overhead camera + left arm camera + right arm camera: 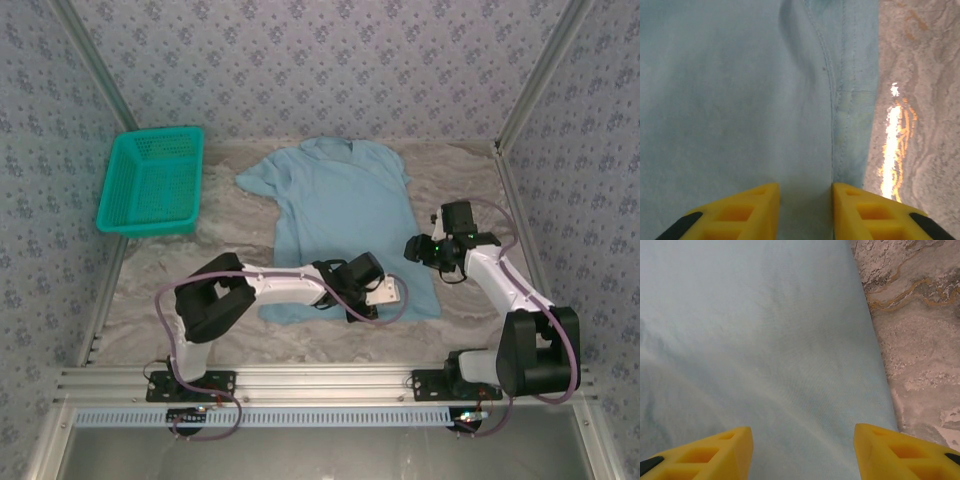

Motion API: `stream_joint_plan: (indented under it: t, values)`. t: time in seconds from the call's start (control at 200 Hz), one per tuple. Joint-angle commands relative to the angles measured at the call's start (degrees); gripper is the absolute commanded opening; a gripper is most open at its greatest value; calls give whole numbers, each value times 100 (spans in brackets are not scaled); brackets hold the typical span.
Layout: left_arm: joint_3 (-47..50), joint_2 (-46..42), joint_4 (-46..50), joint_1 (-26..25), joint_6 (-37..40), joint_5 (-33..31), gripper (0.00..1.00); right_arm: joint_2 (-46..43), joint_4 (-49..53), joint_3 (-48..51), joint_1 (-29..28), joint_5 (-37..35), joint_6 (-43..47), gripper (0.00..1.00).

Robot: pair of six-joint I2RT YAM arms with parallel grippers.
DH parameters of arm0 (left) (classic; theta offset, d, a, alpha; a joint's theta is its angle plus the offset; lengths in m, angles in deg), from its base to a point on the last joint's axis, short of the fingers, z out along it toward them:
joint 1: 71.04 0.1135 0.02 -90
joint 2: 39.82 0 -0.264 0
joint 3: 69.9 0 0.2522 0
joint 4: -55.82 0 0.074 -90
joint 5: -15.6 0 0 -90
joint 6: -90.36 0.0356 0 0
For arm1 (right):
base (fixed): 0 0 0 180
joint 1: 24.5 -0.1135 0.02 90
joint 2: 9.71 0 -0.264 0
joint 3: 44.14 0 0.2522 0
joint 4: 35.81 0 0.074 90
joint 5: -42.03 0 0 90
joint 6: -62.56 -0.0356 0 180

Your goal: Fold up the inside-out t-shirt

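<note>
Top external shows me the t-shirt (340,210) lying spread on the middle of the table (470,180). It is soft, light blue cotton with a few shallow creases, its collar toward the far wall and its hem toward the arm bases, so its long axis runs near to far. On my left wrist view a stitched seam (832,100) follows the cloth's edge beside the marbled beige tabletop. The left gripper (388,292) sits over the near hem, yellow fingers a little apart. The right gripper (418,247) hangs at the shirt's right edge, fingers partly open. A teal mesh basket (150,185) stands far left.
</note>
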Motion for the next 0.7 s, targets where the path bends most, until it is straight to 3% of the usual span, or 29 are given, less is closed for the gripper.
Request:
stream_joint_plan:
  t: [0.0,0.13,0.38,0.565,0.7]
  values:
    - [-175,89,168,18,113,-115,28,-119,57,62,38,135,123,58]
    - [-185,46,203,140,24,-27,15,-162,84,50,37,135,132,58]
    - [-188,-225,185,429,-346,432,1,-383,160,22,37,47,160,58]
    - [-273,-610,299,784,-1124,634,0,-1076,366,98,-68,222,245,58]
    - [-448,-769,506,998,-1693,630,0,-1958,252,449,-872,434,316,58]
